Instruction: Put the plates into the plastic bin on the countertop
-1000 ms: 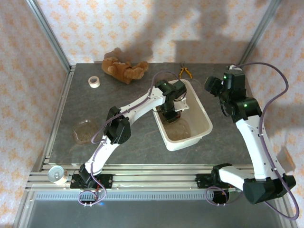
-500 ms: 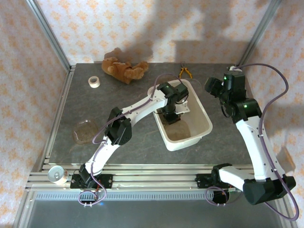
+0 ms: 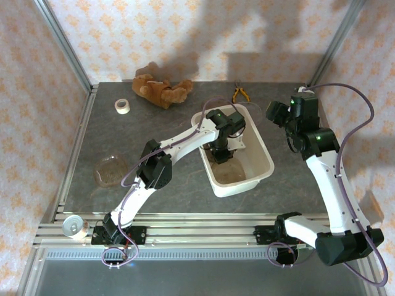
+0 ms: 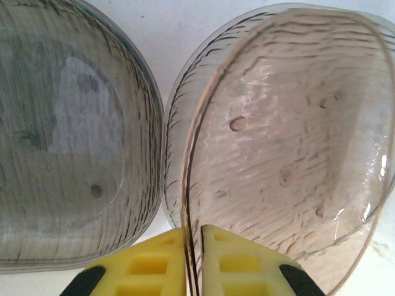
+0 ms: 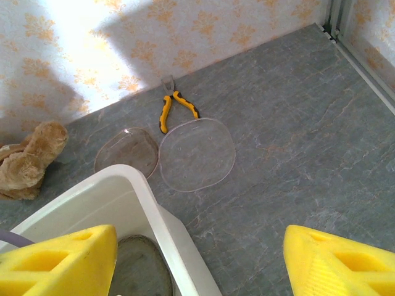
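Left fingers (image 4: 154, 262): closed on the near rim of a clear plate, down inside the plastic bin (image 3: 264, 148).
Held plate (image 4: 284, 142): stretches straight away from the fingers, tilted over the bin's white floor, just beside a second plate (image 4: 68, 135) lying flat.
Right fingers (image 5: 58, 259): wide apart, empty, above the desk, right of the bin.
Likely next: letting go should drop the plate flat.
Plates on the desk (image 3: 185, 197): two (image 5: 197, 154) by the pliers (image 5: 173, 108), nearer the right arm; one (image 3: 111, 170) far left.

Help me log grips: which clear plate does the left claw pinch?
The pinkish clear round plate on the right, rim between the left claw's yellow fingers; the greyer left plate lies free.
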Robot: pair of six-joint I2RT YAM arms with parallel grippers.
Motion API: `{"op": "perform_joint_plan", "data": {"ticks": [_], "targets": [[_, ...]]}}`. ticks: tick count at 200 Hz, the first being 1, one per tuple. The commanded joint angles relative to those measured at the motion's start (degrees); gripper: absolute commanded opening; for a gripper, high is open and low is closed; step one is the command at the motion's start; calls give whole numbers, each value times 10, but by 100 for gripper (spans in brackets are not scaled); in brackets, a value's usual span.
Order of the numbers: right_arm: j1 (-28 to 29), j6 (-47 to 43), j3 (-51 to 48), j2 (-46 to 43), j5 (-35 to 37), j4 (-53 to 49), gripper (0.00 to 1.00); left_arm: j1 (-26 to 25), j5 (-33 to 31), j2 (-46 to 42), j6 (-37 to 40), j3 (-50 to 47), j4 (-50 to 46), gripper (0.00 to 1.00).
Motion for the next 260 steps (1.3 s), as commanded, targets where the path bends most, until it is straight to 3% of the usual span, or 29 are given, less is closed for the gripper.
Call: {"op": "perform_joint_plan", "data": {"ticks": [1, 103, 180, 214, 260], "targets": [[-4, 7, -4, -6, 1, 9, 71, -10, -30, 10, 5, 2, -26, 17], [-5, 8, -3, -3, -10, 14, 72, -14, -64, -12, -2, 34, -27, 38], [-5, 2, -2, 1, -18, 22, 72, -6, -75, -62, -29, 59, -1, 42], [-7, -4, 2, 12, -28, 32, 73, 20, -53, -142, -90, 4, 96, 42], [-8, -11, 10, 42, -59, 51, 72, 97, 0, -298, -234, -165, 263, 45]]}}
